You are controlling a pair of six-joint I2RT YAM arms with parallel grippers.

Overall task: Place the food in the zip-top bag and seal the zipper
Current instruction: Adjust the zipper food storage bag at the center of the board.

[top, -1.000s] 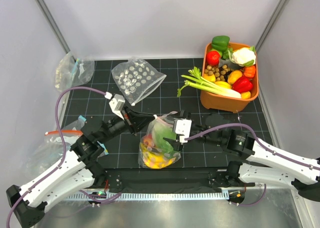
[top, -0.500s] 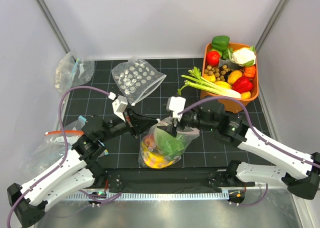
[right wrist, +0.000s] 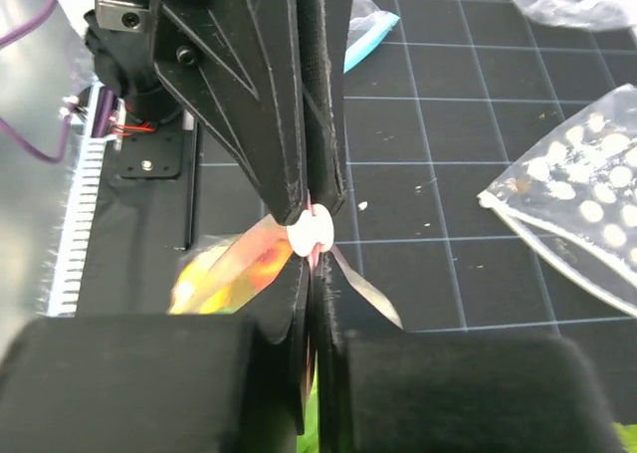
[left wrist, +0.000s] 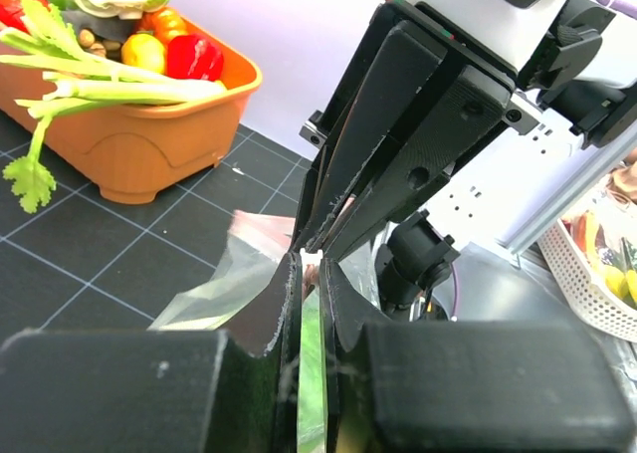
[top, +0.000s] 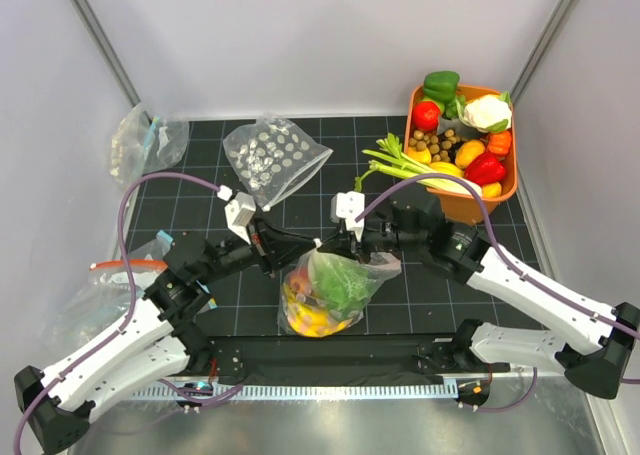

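Observation:
The zip-top bag (top: 325, 293) stands at the middle of the mat with the food inside: green lettuce (top: 340, 280) above a yellow banana bunch (top: 310, 320). Both grippers meet tip to tip over its top edge. My left gripper (top: 311, 245) (left wrist: 311, 264) is shut on the mouth edge, with green showing between its fingers. Facing it, my right gripper (top: 329, 243) (right wrist: 317, 274) is shut on the same edge, and the pale pink zipper (right wrist: 318, 258) and a white dot of the bag (right wrist: 311, 236) sit between the two tips. The red fruit is not clear to see.
An orange bin (top: 432, 203) of toy vegetables stands at the back right, with celery (top: 410, 165) hanging over its rim. A second dotted bag (top: 272, 155) lies behind the arms. Plain clear bags lie at the far left (top: 148, 140) and near left (top: 110, 275).
My right gripper has shut on the bag's top edge, facing the left gripper. The left gripper has kept its hold.

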